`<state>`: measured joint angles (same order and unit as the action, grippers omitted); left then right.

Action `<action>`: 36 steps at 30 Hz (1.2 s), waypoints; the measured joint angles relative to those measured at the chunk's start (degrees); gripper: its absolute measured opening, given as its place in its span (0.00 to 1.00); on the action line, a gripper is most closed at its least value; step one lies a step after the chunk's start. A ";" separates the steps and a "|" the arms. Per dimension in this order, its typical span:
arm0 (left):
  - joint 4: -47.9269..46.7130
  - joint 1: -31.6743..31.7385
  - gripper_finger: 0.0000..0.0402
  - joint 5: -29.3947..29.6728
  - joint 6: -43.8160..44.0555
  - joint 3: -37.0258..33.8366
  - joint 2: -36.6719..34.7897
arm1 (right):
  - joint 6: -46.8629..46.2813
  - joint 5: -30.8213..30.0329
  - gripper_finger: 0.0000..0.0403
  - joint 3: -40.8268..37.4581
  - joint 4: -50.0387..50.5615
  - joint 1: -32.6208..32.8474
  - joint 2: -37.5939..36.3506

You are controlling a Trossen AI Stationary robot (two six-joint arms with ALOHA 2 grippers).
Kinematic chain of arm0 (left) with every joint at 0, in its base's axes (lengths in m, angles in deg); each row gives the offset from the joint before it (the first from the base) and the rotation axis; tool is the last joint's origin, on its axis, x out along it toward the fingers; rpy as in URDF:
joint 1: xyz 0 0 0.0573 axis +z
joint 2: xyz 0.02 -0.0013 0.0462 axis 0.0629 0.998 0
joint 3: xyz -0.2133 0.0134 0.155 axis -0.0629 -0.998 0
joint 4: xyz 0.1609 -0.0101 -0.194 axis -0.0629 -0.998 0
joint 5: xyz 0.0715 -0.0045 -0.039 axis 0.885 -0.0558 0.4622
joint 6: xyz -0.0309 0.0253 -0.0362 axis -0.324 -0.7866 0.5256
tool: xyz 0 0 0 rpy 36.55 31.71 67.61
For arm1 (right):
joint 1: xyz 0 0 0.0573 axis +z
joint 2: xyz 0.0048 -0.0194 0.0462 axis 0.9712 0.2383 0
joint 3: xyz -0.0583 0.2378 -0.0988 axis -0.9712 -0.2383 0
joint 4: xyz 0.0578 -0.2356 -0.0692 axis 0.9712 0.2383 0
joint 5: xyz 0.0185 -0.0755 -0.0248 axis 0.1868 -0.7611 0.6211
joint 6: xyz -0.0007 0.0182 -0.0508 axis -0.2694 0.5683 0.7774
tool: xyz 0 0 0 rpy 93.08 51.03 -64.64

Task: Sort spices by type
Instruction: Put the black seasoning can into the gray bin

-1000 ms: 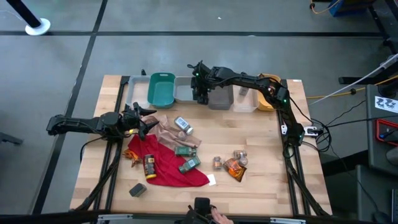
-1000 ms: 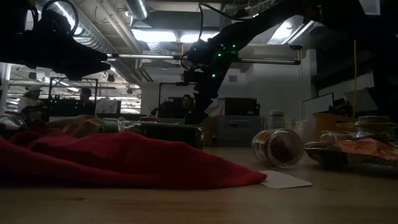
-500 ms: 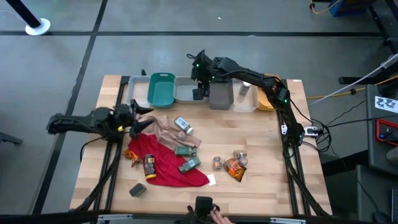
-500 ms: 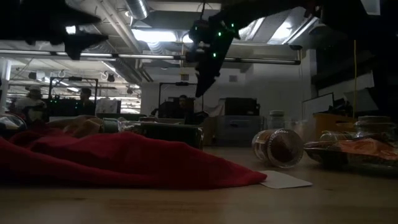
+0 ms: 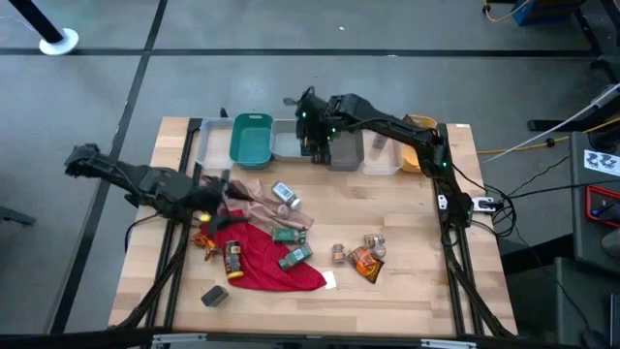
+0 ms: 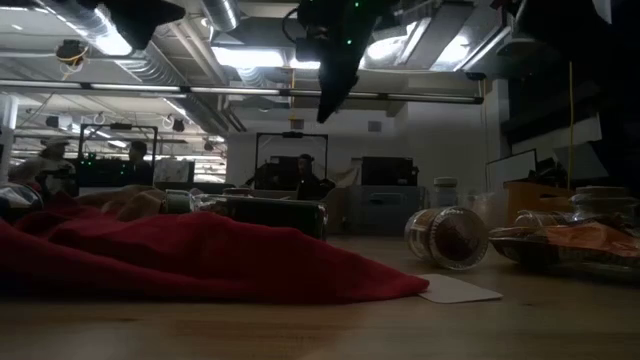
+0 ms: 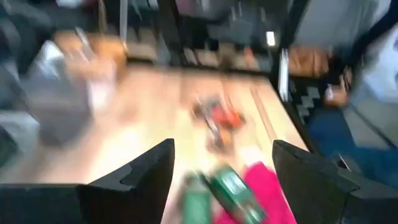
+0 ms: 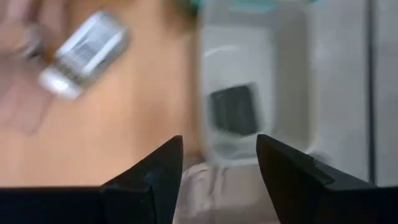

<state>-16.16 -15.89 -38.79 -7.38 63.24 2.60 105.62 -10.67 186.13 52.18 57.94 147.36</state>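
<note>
White-capped jar (image 5: pixel 284 194) (label unreadable)

arms: dark, jointed | right arm (image 5: pixel 387 124): green lights | fingers (image 8: pixel 146 186): black, wedge-shaped

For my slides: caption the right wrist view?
Open right gripper above a pale bin holding a dark box.

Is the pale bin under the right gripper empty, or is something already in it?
Not empty: the pale bin holds one dark box, lying on its floor in the right wrist view.
</note>
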 joint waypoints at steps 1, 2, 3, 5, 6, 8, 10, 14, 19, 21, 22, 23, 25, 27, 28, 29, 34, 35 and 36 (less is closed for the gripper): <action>-2.57 -1.29 0.63 -0.03 2.42 2.35 3.16 | -0.59 0.00 0.51 0.00 1.73 0.89 -0.10; -5.32 -2.46 0.64 -0.04 5.03 4.92 6.35 | -1.31 0.00 0.51 0.00 3.37 1.81 -0.19; -7.86 -3.70 0.63 -0.04 7.97 7.38 9.44 | -1.99 0.00 0.51 0.00 5.27 2.75 -0.23; -13.32 -6.13 0.64 -0.03 14.16 12.63 15.30 | -2.88 0.00 0.51 -0.02 9.13 4.84 -0.23; -16.31 -7.26 0.64 -0.08 17.23 15.26 18.17 | -3.29 0.00 0.51 -0.03 10.40 5.94 -0.23; -22.84 -9.29 0.64 -0.81 24.33 20.30 23.49 | -3.61 0.00 0.51 -0.02 12.42 8.40 -0.23; -28.83 -11.15 0.64 -2.59 32.41 24.98 28.21 | -3.61 0.00 0.51 -0.03 13.94 10.70 -0.23; -37.84 -14.30 0.63 -7.95 46.01 30.91 35.39 | -3.64 0.00 0.51 -0.04 16.03 14.72 -0.50; -40.46 -18.30 0.63 -17.06 62.30 31.21 41.68 | -3.78 0.00 0.51 -0.11 15.93 18.40 -1.14; -40.66 -19.95 0.63 -21.60 67.04 31.21 44.00 | -3.78 0.00 0.51 -0.11 15.93 19.50 -2.06; -40.46 -20.79 0.64 -23.33 68.95 31.21 45.08 | -3.77 0.00 0.51 -0.11 15.92 19.96 -2.51; -40.53 -21.55 0.64 -24.57 70.51 31.21 45.92 | -3.78 -0.01 0.51 -0.11 15.96 20.32 -3.09; -40.59 -22.95 0.64 -25.64 72.33 31.21 47.24 | -3.78 0.00 0.51 -0.11 15.93 20.79 -4.13; -40.61 -23.92 0.63 -25.76 73.90 31.21 48.06 | -3.81 -0.02 0.51 -0.11 15.93 21.06 -5.05; -40.61 -24.33 0.64 -25.75 74.92 31.21 48.36 | -4.01 0.00 0.51 -0.11 15.95 20.96 -5.51; -40.61 -24.68 0.63 -25.68 75.85 31.21 48.52 | -4.71 -0.02 0.51 -0.11 15.95 20.93 -5.92; -40.82 -26.95 0.63 -24.50 80.88 31.21 49.88 | -6.69 -0.02 0.51 -0.11 15.94 20.93 -7.06; -40.67 -27.43 0.63 -24.40 81.25 31.21 50.33 | -6.70 0.01 0.51 -0.11 15.94 20.93 -7.18; -40.47 -28.00 0.63 -24.32 81.47 31.21 50.88 | -6.75 0.17 0.51 -0.11 15.92 20.93 -7.36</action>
<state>-56.62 -43.89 -63.11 74.08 94.45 53.48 98.87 -10.50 186.02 68.10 78.87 140.00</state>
